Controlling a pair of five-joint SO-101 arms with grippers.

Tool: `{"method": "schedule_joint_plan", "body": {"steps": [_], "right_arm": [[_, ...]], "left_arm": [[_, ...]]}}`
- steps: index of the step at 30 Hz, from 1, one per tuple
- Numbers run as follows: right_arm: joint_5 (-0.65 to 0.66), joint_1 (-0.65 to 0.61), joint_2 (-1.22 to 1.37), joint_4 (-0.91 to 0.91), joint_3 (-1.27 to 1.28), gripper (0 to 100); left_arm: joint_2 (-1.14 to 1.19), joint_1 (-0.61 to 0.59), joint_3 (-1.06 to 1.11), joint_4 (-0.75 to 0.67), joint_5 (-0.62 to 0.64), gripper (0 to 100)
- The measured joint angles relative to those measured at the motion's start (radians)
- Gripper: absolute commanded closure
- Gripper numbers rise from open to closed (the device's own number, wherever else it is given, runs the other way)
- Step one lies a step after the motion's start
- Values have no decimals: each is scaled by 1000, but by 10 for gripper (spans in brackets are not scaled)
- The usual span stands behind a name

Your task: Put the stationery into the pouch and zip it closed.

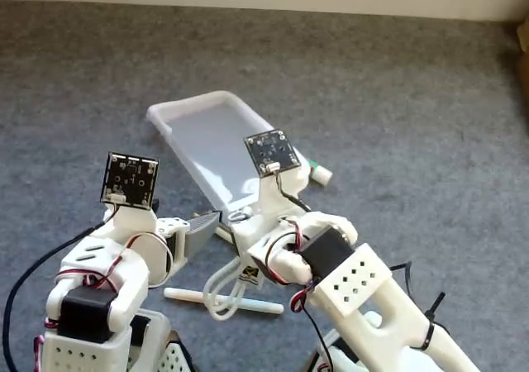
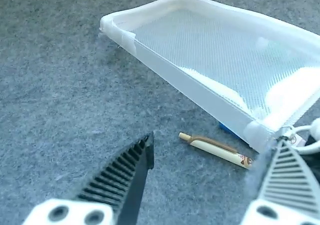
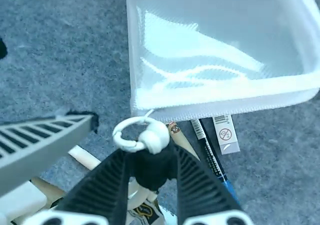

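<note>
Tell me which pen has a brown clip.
The cream pen lying by the pouch's corner. The black pen next to it has a blue tip; the long white pen lying apart is plain.

Bare grey surface (image 1: 397,83) lies open beyond and beside the pouch (image 1: 211,140). Its near end is crowded: the right gripper (image 3: 147,155) pinches the zip pull (image 3: 150,137) there, the left gripper (image 2: 215,137) (fingers (image 2: 127,177) spread wide) faces a pen (image 2: 215,147) alongside, and a black pen (image 3: 207,157) lies against that edge.
</note>
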Motion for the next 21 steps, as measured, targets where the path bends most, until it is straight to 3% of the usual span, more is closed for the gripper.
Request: {"method": "schedule_joint_plan", "body": {"steps": [10, 21], "right_arm": [[0, 2, 0, 2, -95, 995], [0, 0, 0, 32, -98, 995]], "left_arm": [[0, 81, 0, -6, 3, 659], [0, 89, 3, -12, 2, 659]]}}
